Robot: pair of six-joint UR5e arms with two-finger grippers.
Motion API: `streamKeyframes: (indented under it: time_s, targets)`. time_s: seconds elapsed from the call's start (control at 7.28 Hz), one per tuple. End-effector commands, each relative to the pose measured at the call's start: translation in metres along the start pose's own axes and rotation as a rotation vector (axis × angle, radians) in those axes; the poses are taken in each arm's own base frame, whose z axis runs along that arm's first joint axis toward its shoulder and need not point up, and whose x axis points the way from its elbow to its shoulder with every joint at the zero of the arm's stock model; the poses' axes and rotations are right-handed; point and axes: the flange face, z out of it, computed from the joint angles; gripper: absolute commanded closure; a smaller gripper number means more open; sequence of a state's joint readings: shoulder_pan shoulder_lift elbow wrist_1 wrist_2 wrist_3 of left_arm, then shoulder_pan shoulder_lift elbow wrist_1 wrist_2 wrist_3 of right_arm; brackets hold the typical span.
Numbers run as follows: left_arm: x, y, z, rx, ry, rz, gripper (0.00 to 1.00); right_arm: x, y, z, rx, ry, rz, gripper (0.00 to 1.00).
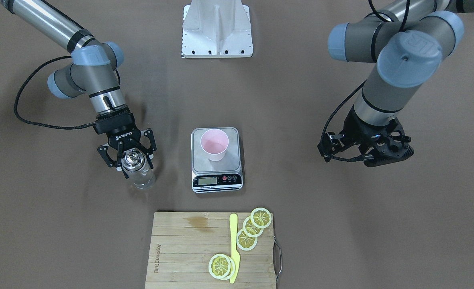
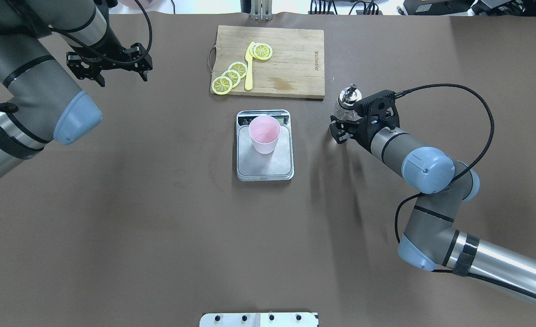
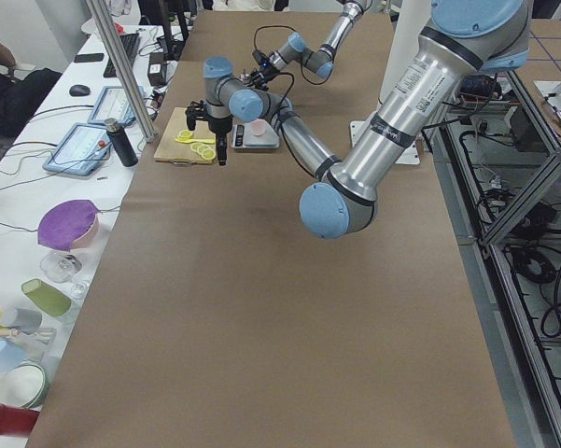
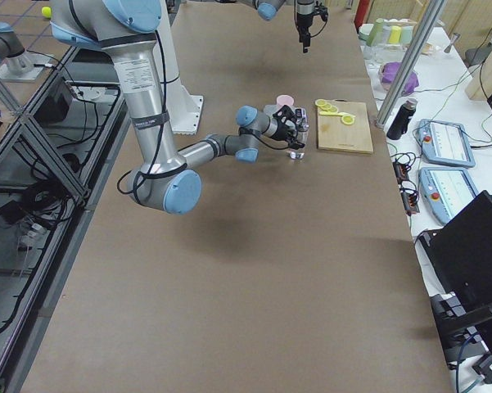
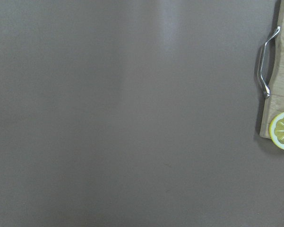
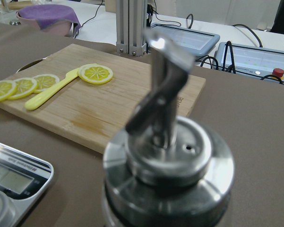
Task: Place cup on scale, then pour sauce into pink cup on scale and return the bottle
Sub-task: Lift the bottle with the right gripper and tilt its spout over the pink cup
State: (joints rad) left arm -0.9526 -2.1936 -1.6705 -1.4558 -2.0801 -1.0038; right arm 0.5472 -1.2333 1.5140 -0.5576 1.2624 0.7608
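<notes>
Bottle [image 1: 137, 170] upright between right fingers [image 1: 149, 143]; whether pinched, cannot tell; left fingers [image 2: 101, 78] spread

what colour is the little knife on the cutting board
Pale yellow. The knife shows best in the exterior front-facing view.

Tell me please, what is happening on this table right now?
A two-armed robot is working with a bottle and a cup. The cup stands on the scale. The right claw is around the bottle, which is upright beside the scale. I cannot tell whether the claw has closed on it. Nothing is being poured at this moment. The left claw hangs open and empty on the other side, near the end of the board.
</notes>
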Motion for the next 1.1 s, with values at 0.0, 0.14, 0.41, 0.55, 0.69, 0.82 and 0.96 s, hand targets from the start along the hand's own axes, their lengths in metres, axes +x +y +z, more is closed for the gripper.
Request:
streamKeyframes:
  time_s: [0.0, 0.14, 0.41, 0.55, 0.69, 0.82, 0.96]
  targets:
    - [0.000, 0.000, 0.000, 0.000, 0.000, -0.004, 0.02, 0.008, -0.009, 0.001, 0.005, 0.007, -0.001, 1.00]
    - [0.000, 0.000, 0.000, 0.000, 0.000, -0.004, 0.02, 0.021, -0.030, 0.001, -0.010, 0.011, 0.007, 1.00]
    - [0.000, 0.001, -0.003, 0.004, 0.005, 0.005, 0.02, 0.018, -0.076, -0.021, -0.043, 0.048, -0.117, 1.00]
    - [-0.005, 0.001, 0.001, 0.001, 0.000, 0.006, 0.02, 0.012, -0.088, -0.032, -0.028, 0.126, -0.203, 1.00]
    - [-0.011, -0.001, 0.001, 0.007, 0.003, 0.028, 0.02, -0.018, -0.072, -0.038, -0.026, 0.180, -0.261, 1.00]
    - [-0.036, -0.013, -0.001, 0.023, -0.005, 0.060, 0.02, -0.051, -0.057, -0.039, -0.024, 0.238, -0.333, 1.00]
    - [-0.068, -0.028, -0.005, 0.032, -0.023, 0.086, 0.02, -0.080, -0.055, -0.038, -0.033, 0.300, -0.453, 1.00]
